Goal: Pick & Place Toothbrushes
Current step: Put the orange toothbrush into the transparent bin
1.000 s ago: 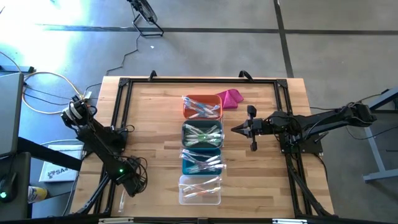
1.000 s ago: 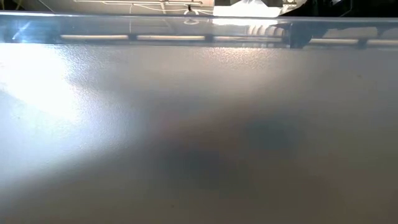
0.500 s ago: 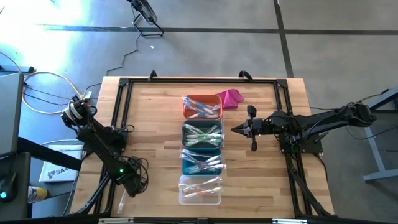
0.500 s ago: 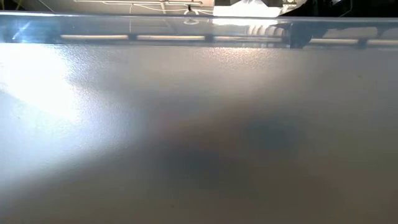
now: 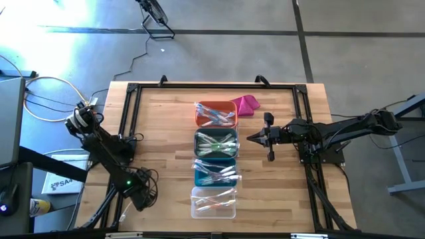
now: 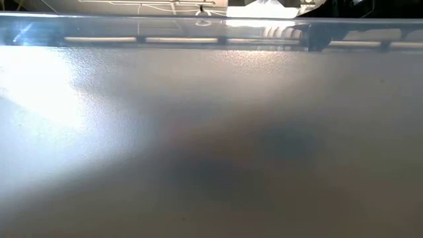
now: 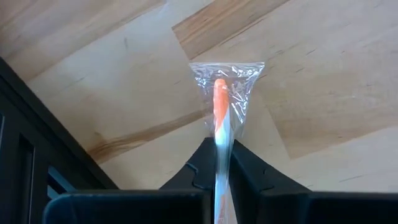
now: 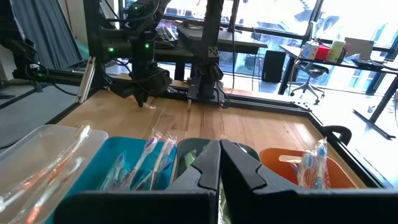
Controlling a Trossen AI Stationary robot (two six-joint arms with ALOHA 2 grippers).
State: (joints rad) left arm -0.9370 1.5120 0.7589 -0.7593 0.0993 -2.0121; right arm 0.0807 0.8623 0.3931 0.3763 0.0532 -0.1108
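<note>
The left gripper [image 7: 222,163] is pinched on a wrapped orange toothbrush [image 7: 220,106] at the table's [image 5: 159,133] near-left corner, low over the wood, likely to lift it toward the bins [image 5: 214,156]. The right gripper [image 8: 220,163] waits closed and empty beside the bins, clear of that path.

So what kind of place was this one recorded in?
Likely an office-style robotics lab: a wooden table on a bare concrete floor, with desks, office chairs and big windows beyond.
</note>
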